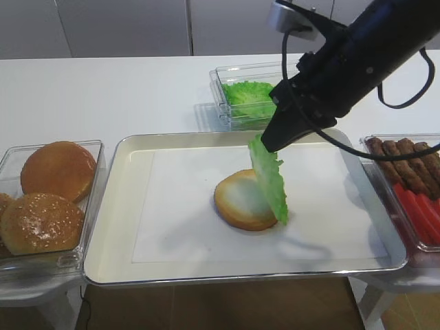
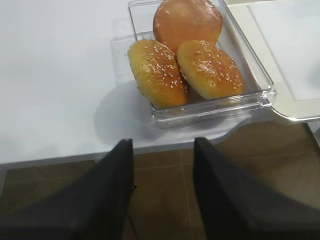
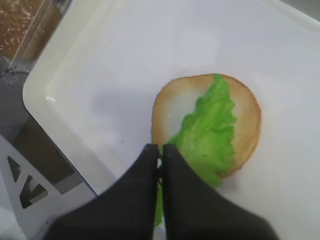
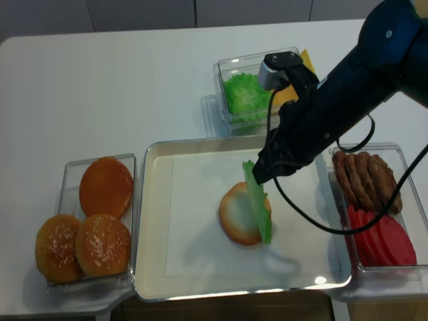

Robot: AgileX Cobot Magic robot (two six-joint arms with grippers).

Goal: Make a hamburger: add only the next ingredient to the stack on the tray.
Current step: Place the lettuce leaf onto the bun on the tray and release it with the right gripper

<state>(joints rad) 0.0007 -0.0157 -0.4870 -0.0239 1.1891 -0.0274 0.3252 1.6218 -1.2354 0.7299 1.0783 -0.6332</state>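
My right gripper [image 1: 265, 143] is shut on the top edge of a bright green ruffled lettuce leaf [image 1: 269, 180]. The leaf hangs nearly upright, and its lower end reaches the right part of the round bun bottom [image 1: 236, 199]. That bun lies on the paper liner in the middle of the silver tray [image 1: 117, 220]. In the right wrist view the fingertips [image 3: 161, 148] are pressed together on the leaf [image 3: 207, 135], which drapes across the bun [image 3: 247, 115]. My left gripper [image 2: 162, 142] is open and holds nothing. It hovers past the table's front edge, below the bun tub.
A clear tub of domed bun tops [image 1: 48, 199] stands left of the tray. A tub of lettuce [image 1: 247, 96] is behind the tray, with yellow cheese [image 4: 304, 63] beside it. A tub of brown patties and red slices [image 1: 412, 185] sits on the right.
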